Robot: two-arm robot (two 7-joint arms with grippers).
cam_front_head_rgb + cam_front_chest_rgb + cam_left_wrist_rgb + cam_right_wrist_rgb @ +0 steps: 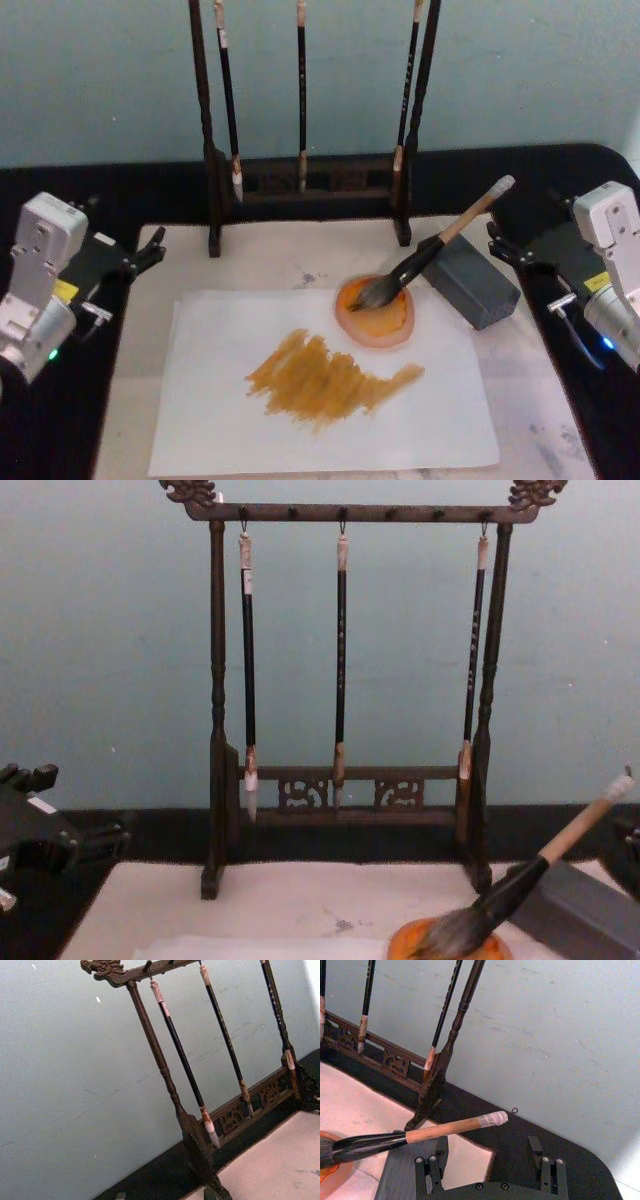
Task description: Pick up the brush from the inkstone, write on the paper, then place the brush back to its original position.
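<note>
the big brush [435, 243] is lying down, not held by anything; its bushy hair end sits in the little round orange inkstone [385, 335] and its wooden handle leans up on the top of a grey block [482, 292] just beside the dish, with the white end cap sticking up in the air toward the right gripper [503, 247]. the inkstone sits on the far right part of the paper [420, 420], touching it. the paper lies flat on a pale mat [270, 260] on the black counter [100, 190], and there is a wide patch of orange-brown strokes [330, 380] in the middle of the paper, near the dish but apart from it. the right gripper hovers over the right side of the counter, near the end of the brush handle but not touching it, and in the right wrist view its jaws are spread wide with nothing between them. the left gripper [148, 252] hovers over the left side of the counter, by the corner of the mat, well apart from the brush, and its jaws look spread too, with nothing in them. behind the mat stands a dark wooden rack [345, 775] with three slim black brushes [341, 660] hanging down from its top bar
</note>
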